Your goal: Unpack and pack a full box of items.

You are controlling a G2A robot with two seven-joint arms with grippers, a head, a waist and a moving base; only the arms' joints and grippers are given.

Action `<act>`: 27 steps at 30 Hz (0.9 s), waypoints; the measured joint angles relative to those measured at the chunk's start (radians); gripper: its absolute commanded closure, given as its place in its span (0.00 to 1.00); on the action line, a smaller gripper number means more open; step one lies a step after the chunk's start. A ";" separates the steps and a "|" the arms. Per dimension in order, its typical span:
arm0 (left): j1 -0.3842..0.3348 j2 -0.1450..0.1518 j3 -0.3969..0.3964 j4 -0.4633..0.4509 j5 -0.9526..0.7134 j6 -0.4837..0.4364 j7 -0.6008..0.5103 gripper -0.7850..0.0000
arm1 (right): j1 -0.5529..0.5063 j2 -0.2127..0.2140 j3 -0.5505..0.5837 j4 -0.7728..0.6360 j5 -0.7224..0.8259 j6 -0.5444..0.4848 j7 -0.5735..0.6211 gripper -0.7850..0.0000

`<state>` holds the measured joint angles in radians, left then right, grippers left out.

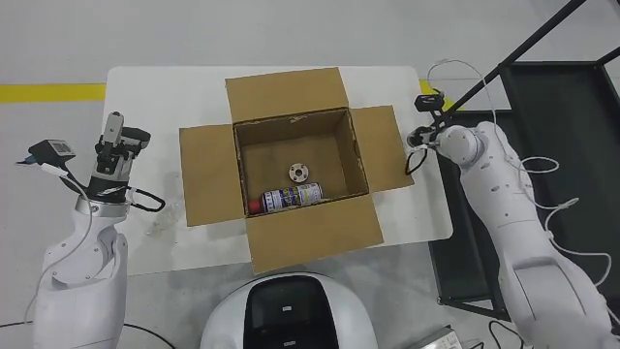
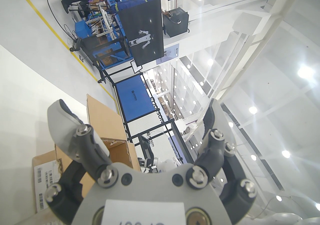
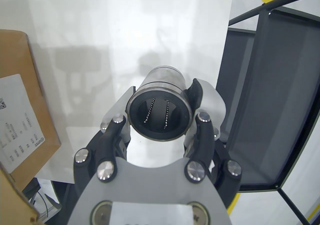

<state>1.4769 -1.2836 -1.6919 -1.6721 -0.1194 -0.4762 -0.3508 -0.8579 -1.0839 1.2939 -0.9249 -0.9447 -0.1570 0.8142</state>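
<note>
White worktop (image 1: 145, 97), carrying an open cardboard box (image 1: 291, 97) at centre, flaps spread flat. Left of the box, left end effector (image 2: 136, 108) spread wide, gripping nothing. Right of the box, at the worktop's right edge, right end effector (image 3: 163, 88) clamped on a steel linear bearing (image 3: 160, 116). Inside the box: a can (image 1: 291, 197) lying on its side along the near wall, a small round metal flange (image 1: 298, 171) just beyond it.

Our left gripper (image 2: 136, 111) stands spread wide and empty, apparently angled upward. Our right gripper (image 3: 162, 91) clamps a metal cylinder (image 3: 163, 78) between its fingers.
</note>
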 measured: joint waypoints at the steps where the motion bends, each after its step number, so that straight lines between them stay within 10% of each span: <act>1: 0.000 0.000 0.000 0.000 0.000 0.000 0.000 0.00 | 0.011 -0.003 -0.008 0.020 -0.002 -0.001 -0.007 1.00; 12: 0.000 0.000 0.000 0.000 0.000 0.000 0.000 0.00 | 0.096 -0.036 -0.093 0.183 -0.008 -0.017 -0.052 0.98; 14: 0.000 0.000 0.000 0.000 0.000 0.000 0.000 0.00 | 0.108 -0.041 -0.105 0.207 -0.012 -0.019 -0.059 0.78; 17: 0.000 0.000 0.000 0.000 0.000 0.000 0.000 0.00 | 0.124 -0.047 -0.118 0.239 -0.011 -0.022 -0.069 0.03; 27: 0.000 0.000 0.000 0.000 0.000 0.000 0.000 0.00 | 0.158 -0.058 -0.118 0.307 0.041 -0.059 -0.081 0.00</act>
<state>1.4769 -1.2836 -1.6919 -1.6721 -0.1194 -0.4762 -0.3508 -0.7001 -1.1414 1.1756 -0.6184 -0.9038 -0.2161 0.7329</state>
